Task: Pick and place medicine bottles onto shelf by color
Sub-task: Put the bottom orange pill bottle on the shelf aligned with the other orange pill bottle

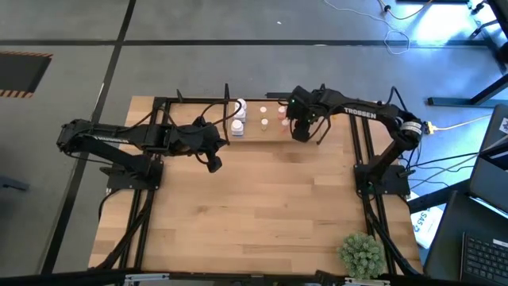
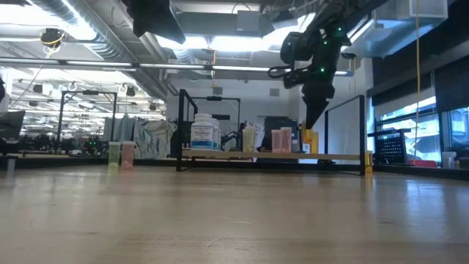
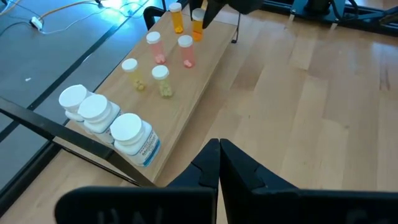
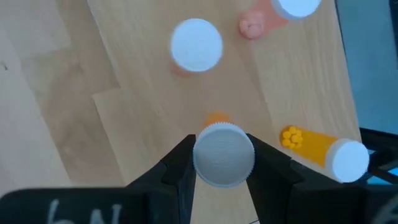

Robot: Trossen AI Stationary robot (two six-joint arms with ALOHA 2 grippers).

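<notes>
Your right gripper [image 4: 222,163] pinches an orange bottle [image 4: 224,152] by its white cap, upright, long axis vertical, over the shelf [image 3: 205,59] beside another orange bottle [image 4: 320,148]. That arm reaches in and points straight down. The left gripper [image 3: 219,163], pressed shut, waits mid-table.

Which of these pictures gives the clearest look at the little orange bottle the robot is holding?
The right wrist view: the orange bottle fills the middle, its white cap clamped between the right gripper jaws. The left wrist view shows it small and far off above the shelf. The low view shows it small too, and the high view hides it behind the arm.
</notes>
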